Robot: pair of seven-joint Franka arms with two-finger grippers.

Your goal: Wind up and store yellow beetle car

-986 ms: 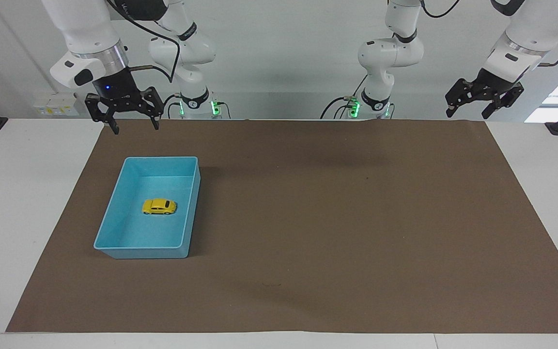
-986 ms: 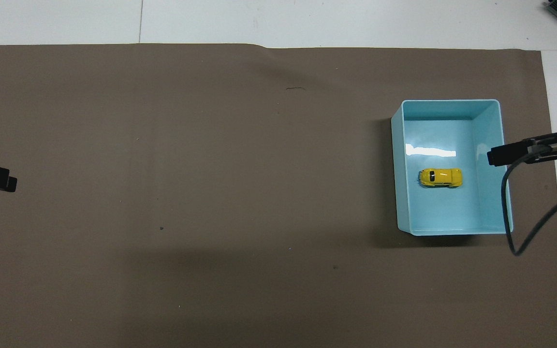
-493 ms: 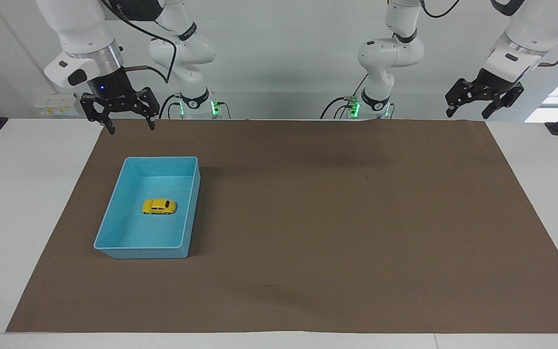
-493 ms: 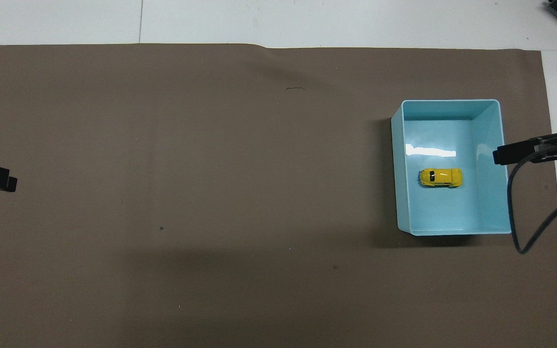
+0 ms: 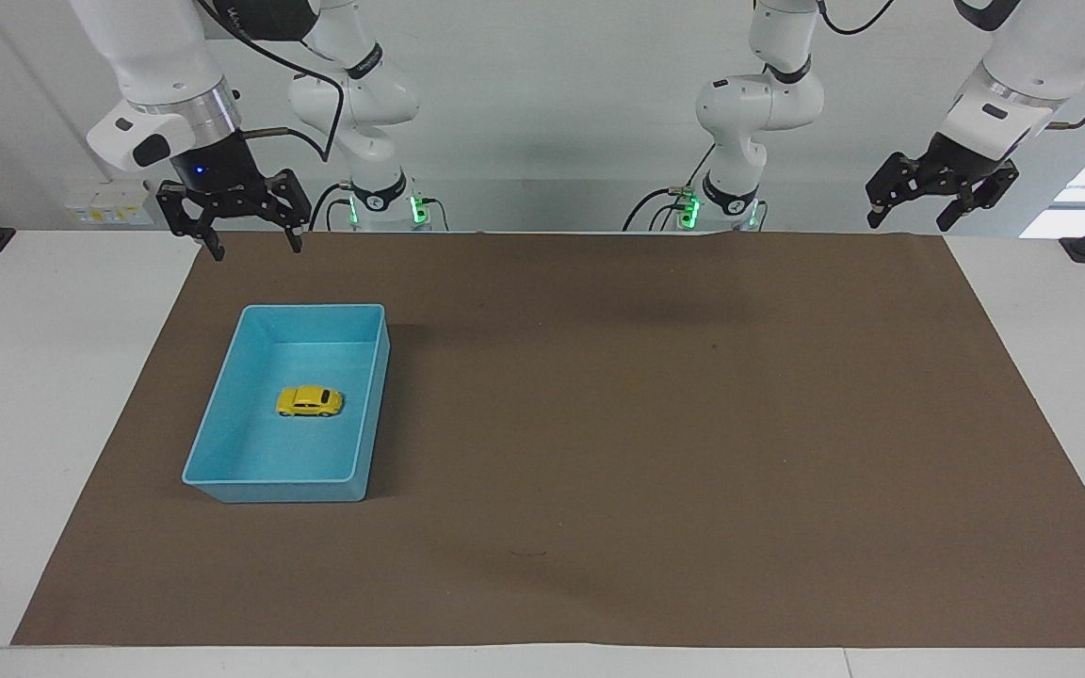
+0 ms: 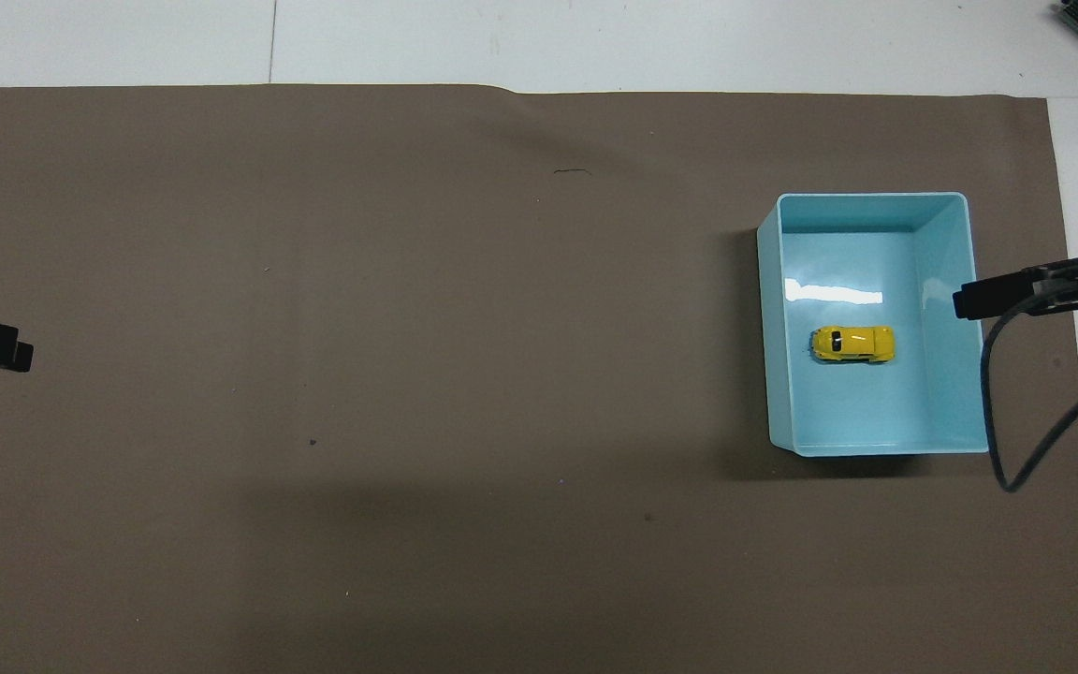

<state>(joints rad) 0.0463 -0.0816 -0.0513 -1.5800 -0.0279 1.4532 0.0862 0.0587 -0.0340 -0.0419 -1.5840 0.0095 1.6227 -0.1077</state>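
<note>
The table carries a wide brown mat that covers most of its top. On the mat, toward the right arm's end, stands an open blue bin, its long sides running away from the robots. The right tool hangs high in the air at the bin's end of the mat, about midway between the edge closest to the robots and the far edge; its two fingers point down and stand apart, grasping nothing. The left tool waits raised at the left arm's end, likewise spread and empty. The yellow beetle car sits on its wheels on the bin's floor, near the middle, well apart from both tools.
</note>
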